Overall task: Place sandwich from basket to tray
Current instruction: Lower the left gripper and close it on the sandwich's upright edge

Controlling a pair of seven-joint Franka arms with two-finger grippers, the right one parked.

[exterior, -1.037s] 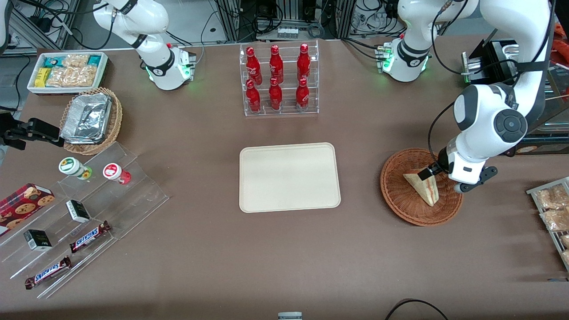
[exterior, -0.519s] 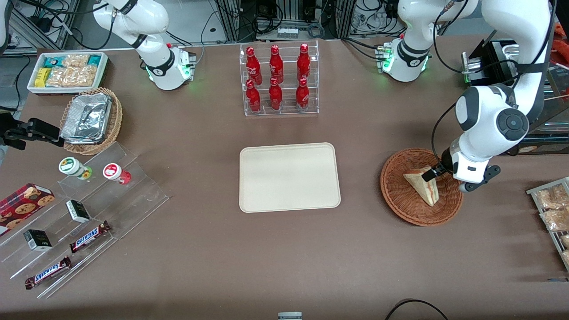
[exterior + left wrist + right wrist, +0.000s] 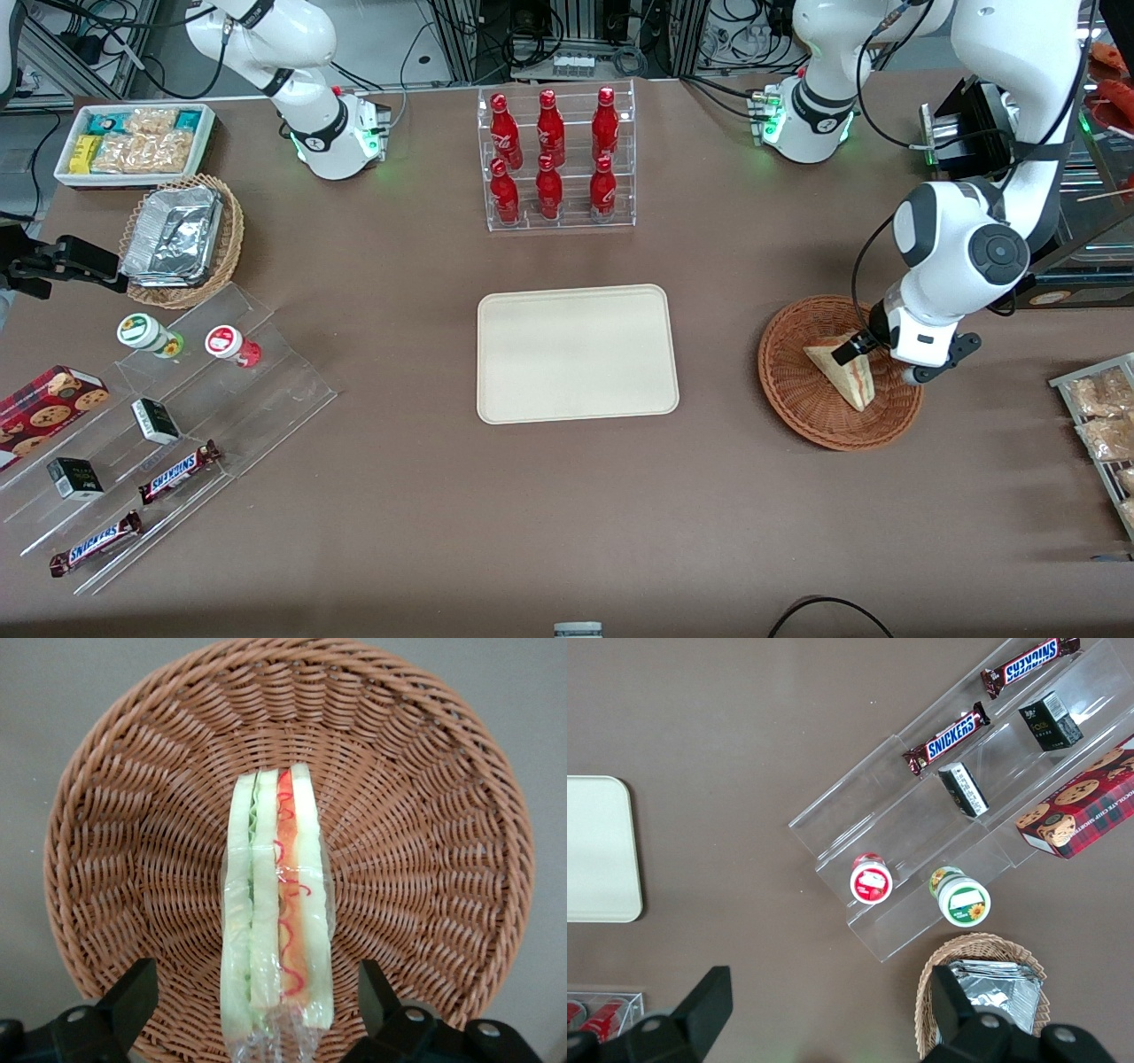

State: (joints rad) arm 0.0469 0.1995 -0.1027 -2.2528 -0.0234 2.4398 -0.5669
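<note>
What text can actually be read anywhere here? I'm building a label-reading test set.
"SNICKERS": on each of the two Snickers bars on the clear stepped stand.
Red bottles, cookie box, small dark boxes, two jars: print too small to read.
The sandwich in the basket, straddled by the open gripper, and the tray: no text.

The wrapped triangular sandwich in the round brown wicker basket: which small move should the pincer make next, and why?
Probably lower a little, then close: the pincer is open, its fingers apart on either side of the wrapped triangular sandwich, which lies in the round brown wicker basket.
</note>
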